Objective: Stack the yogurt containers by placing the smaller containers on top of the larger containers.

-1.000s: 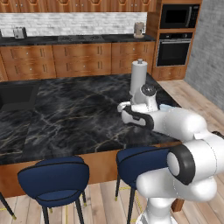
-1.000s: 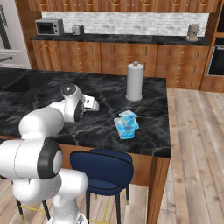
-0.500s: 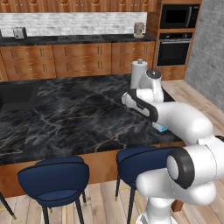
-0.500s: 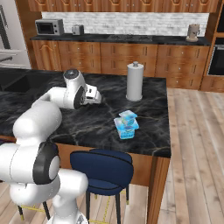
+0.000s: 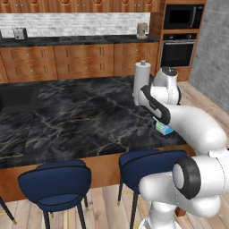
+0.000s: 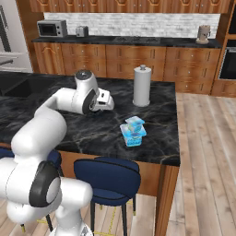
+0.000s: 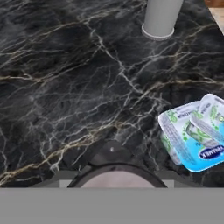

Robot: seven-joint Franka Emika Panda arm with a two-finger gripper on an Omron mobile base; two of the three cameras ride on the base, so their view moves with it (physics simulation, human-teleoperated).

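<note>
Close in the hand view, the round dark shape [image 7: 117, 168] with a pale top is part of my own gripper. The gripper is empty, above the black marble counter [image 7: 65, 87]. To the right lie the yogurt packs: the small light-blue pack [image 7: 211, 114] rests on the wider teal-and-white pack [image 7: 183, 142]. In the right base view my gripper [image 6: 108, 99] hovers left of that stack, where the small pack [image 6: 134, 122] sits on the larger one [image 6: 134, 137]. A corner of the stack [image 5: 164, 129] peeks from behind my arm.
A tall white paper-towel roll [image 6: 142, 86] [image 5: 142, 83] stands upright behind the packs; its base [image 7: 161, 18] shows in the hand view. The counter's right edge [image 6: 174, 124] drops to wooden floor. Blue stools [image 6: 107, 179] stand along the near side.
My arm has swung right across the counter, bringing the gripper nearer the paper-towel roll and the stacked packs. The packs have not moved.
</note>
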